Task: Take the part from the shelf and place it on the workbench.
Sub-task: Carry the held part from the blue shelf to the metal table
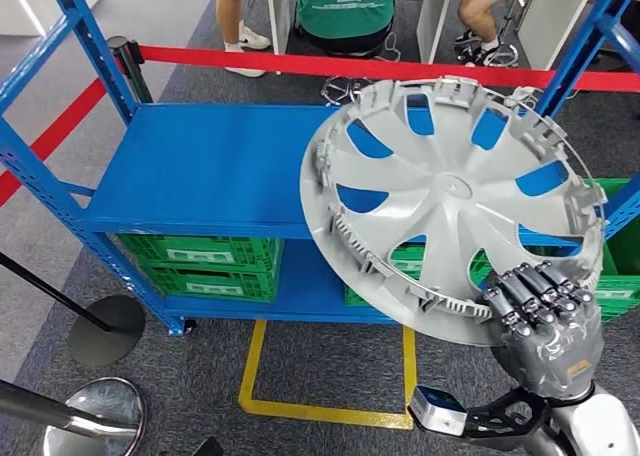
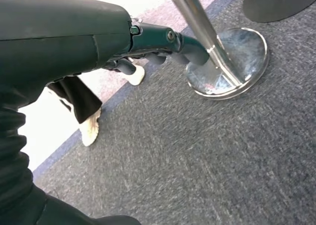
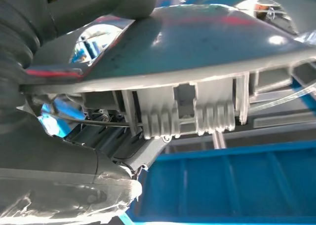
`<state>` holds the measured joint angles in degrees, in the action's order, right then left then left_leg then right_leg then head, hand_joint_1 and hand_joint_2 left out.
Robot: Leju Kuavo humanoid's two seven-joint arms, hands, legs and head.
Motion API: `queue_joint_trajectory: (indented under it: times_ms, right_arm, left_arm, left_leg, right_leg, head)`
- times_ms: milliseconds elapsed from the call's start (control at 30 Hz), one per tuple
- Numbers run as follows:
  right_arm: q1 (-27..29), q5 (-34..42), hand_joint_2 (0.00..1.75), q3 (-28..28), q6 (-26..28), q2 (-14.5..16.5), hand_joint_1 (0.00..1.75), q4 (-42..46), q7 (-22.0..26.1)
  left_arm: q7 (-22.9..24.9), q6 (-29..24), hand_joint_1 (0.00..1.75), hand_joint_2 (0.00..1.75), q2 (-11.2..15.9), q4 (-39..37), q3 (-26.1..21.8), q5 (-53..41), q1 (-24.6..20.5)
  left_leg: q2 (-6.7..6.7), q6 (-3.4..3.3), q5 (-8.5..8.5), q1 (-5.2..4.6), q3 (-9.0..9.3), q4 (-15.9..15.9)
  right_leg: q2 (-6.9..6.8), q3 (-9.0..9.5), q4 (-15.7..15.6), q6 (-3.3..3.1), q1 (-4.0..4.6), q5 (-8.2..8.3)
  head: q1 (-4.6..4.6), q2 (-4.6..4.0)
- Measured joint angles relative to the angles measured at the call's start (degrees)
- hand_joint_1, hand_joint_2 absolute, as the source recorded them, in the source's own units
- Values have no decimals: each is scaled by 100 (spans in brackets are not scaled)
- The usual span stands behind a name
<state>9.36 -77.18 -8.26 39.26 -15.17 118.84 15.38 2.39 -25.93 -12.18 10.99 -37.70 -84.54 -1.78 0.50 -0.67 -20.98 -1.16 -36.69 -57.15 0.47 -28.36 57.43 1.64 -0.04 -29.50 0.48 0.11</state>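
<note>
Far left of the right hand, a chrome and a black stanchion base stand on the grey carpet; the left hand hangs beside one, fingers loosely curled, holding nothing. The blue shelf stretches ahead, green crates beneath it, red barrier tape behind. The right hand grips the silver wheel cover by its lower rim, tilted just above the shelf's right end.

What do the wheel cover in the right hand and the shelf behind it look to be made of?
Wheel cover: likely moulded plastic with a silver painted sheen; thin spokes and ribbed clips along its rim suggest that. Shelf: probably sheet steel, coated matte blue, with perforated uprights. The right hand grips the cover's lower rim.
</note>
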Motion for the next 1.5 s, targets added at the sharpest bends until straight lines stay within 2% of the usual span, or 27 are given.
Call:
queue_joint_trajectory:
  times_ms: [67, 133, 167, 233, 300, 367, 400, 433, 500, 567, 633, 667, 700, 767, 833, 900, 933, 1000, 1067, 1167, 1200, 1233, 1267, 1333, 1400, 1433, 1500]
  right_arm:
    - [7, -54, 175, -3, -1, -112, 175, -16, -63]
    - [11, -66, 175, -5, -1, -182, 175, -22, -81]
    - [14, -71, 175, -7, -1, -208, 175, -27, -82]
    - [22, -75, 175, -7, 0, -254, 175, -41, -82]
    - [31, -79, 175, -12, 0, -290, 175, -47, -82]
    - [36, -91, 175, -22, 1, -328, 175, -43, -84]
    - [38, -149, 175, -26, 2, -348, 175, -40, -113]
    - [46, -299, 175, -30, 3, -374, 175, -32, -198]
    - [101, -788, 175, -31, 4, -472, 175, 6, -511]
    - [192, -1145, 175, -5, 4, -627, 175, 67, -743]
    - [265, -1227, 175, 89, 4, -731, 175, 123, -653]
    - [295, -1239, 175, 166, 4, -748, 175, 150, -521]
    - [331, -1247, 175, 256, 4, -753, 175, 171, -382]
    - [405, -1250, 175, 437, 4, -754, 175, 204, -159]
    - [464, -1250, 175, 587, 4, -762, 175, 218, -85]
    - [508, -1250, 175, 690, 4, -783, 175, 230, -85]
    - [531, -1250, 175, 725, 4, -793, 175, 239, -85]
    - [578, -1252, 175, 781, 5, -803, 175, 255, -84]
    - [604, -1254, 175, 824, 6, -807, 175, 263, -85]
    - [647, -1254, 175, 862, 6, -810, 175, 273, -88]
    - [662, -1254, 175, 872, 6, -811, 175, 273, -89]
    - [674, -1254, 175, 879, 6, -811, 175, 273, -100]
    - [685, -1254, 175, 885, 6, -811, 175, 273, -115]
    - [706, -1254, 175, 888, 6, -813, 175, 273, -163]
    - [716, -1254, 175, 886, 7, -825, 175, 274, -219]
    - [715, -1254, 175, 882, 7, -836, 175, 274, -253]
    - [707, -1255, 175, 856, 8, -855, 175, 268, -329]
  left_arm:
    - [3, 1, 0, 175, 2, -1, 0, 0, 16]
    - [6, 1, 0, 175, 2, 0, 0, 0, 12]
    - [6, 1, 0, 175, 2, 0, 0, 0, 8]
    - [6, 1, 0, 175, 1, 1, 0, 0, 4]
    - [6, 1, 0, 175, 0, 1, 0, 0, -2]
    - [6, 0, 0, 175, -8, 1, 1, 0, -26]
    - [6, -2, 0, 175, -13, 1, 2, 0, -37]
    - [6, -6, 0, 175, -17, 1, 3, 0, -42]
    - [6, -21, 0, 175, -17, 1, 4, 0, -26]
    - [6, -32, 0, 175, -2, 1, -2, -1, 1]
    - [6, -34, 0, 175, 12, 0, -10, -2, 11]
    - [6, -34, 0, 175, 13, -1, -13, -2, 11]
    - [6, -34, 0, 175, 12, -1, -13, -2, 11]
    - [6, -34, 0, 175, 11, -1, -14, -3, 12]
    - [6, -32, 0, 175, 10, -1, -12, -1, 10]
    - [6, -30, 0, 175, 7, -1, -4, 2, 10]
    - [6, -30, 0, 175, 6, -1, -1, 2, 10]
    - [6, -30, 0, 175, 10, -1, 1, 2, 17]
    - [6, -30, 0, 175, 13, -1, 3, 2, 31]
    - [6, -30, 0, 175, 12, -2, 5, 2, 33]
    - [6, -30, 0, 175, 13, -1, 5, 2, 30]
    - [6, -30, 0, 175, 13, -1, 6, 2, 26]
    - [7, -30, 0, 175, 14, -1, 7, 2, 22]
    - [7, -30, 0, 175, 13, -1, 8, 2, 10]
    - [6, -29, 0, 175, 11, 0, 9, 4, -10]
    - [6, -27, 0, 175, 10, 0, 9, 5, -20]
    - [6, -18, 0, 175, 14, -1, 8, 9, -20]
  left_leg:
    - [3, 87, -346, 16, -122, -251]
    - [1, 167, -928, 55, -321, -926]
    - [0, 195, -1112, 75, -401, -1295]
    - [-1, 230, -1083, 113, -356, -1631]
    - [-2, 251, -780, 150, 72, -1200]
    - [13, 237, -737, 168, 664, -379]
    - [23, 205, -785, 160, 848, -81]
    - [33, 153, -825, 134, 925, 86]
    - [27, 30, -744, 92, 856, 142]
    - [6, -74, -620, 79, 744, 155]
    - [-9, -139, -491, 63, 596, 153]
    - [-14, -156, -423, 48, 511, 150]
    - [-18, -164, -355, 32, 423, 147]
    - [-24, -162, -224, 8, 253, 142]
    - [-25, -139, -99, -5, 108, 131]
    - [-24, -95, 16, -19, 25, 117]
    - [-25, -70, 68, -20, 7, 115]
    - [-23, -14, 152, -10, -23, 118]
    - [-18, 64, -108, 2, -113, -49]
    - [-17, 166, -1014, 51, -341, -1022]
    - [-17, 187, -1144, 68, -381, -1363]
    - [-17, 202, -1126, 83, -358, -1572]
    - [-17, 212, -996, 98, -254, -1601]
    - [-17, 212, -708, 125, 217, -1101]
    - [-11, 181, -727, 130, 817, -248]
    - [-6, 154, -791, 119, 991, 43]
    - [-5, 64, -809, 87, 1017, 241]
  right_leg:
    - [-15, -100, -16, -93, -25, 137]
    - [-18, -255, -11, -126, -32, 281]
    - [-18, -343, -6, -123, -32, 349]
    - [-24, -515, 9, -98, -35, 469]
    - [-27, -670, 37, -47, -43, 577]
    - [-27, -782, 71, 21, -40, 669]
    - [-32, -813, 75, 57, -40, 721]
    - [-38, -837, 64, 93, -51, 779]
    - [-47, -877, 39, 164, -98, 857]
    - [-46, -988, 235, 210, -125, 568]
    - [-45, -1168, 883, 224, -115, -40]
    - [-43, -1236, 1278, 224, -107, -268]
    - [-43, -1250, 1580, 218, -98, -359]
    - [-43, -1033, 1659, 192, -79, -170]
    - [-44, -435, 974, 161, -55, 39]
    - [-39, 161, 110, 127, -27, -67]
    - [-36, 291, -124, 108, -12, -150]
    - [-39, 241, -180, 43, -6, -111]
    - [-50, 123, -175, -51, -26, 13]
    - [-58, -105, -168, -114, -34, 247]
    - [-58, -200, -157, -112, -33, 321]
    - [-60, -300, -142, -104, -32, 390]
    - [-62, -397, -122, -89, -32, 451]
    - [-64, -557, -80, -45, -33, 551]
    - [-66, -674, -23, 16, -21, 639]
    - [-69, -723, -5, 48, -22, 695]
    - [-71, -814, -2, 116, -49, 810]
  head:
    - [-23, 0]
    - [-47, 0]
    - [-48, 0]
    - [-48, 0]
    - [-49, 0]
    - [-46, 0]
    - [-43, 0]
    - [-40, 0]
    - [-44, 0]
    - [-38, 0]
    - [-16, 0]
    - [-10, 0]
    - [-8, 0]
    - [-10, 0]
    - [-9, 0]
    - [-16, 0]
    - [-15, 0]
    - [-6, 0]
    - [-14, 0]
    - [-48, 0]
    - [-46, 0]
    - [-47, 0]
    - [-48, 0]
    - [-48, 0]
    - [-42, 0]
    - [-40, 0]
    - [-39, 0]
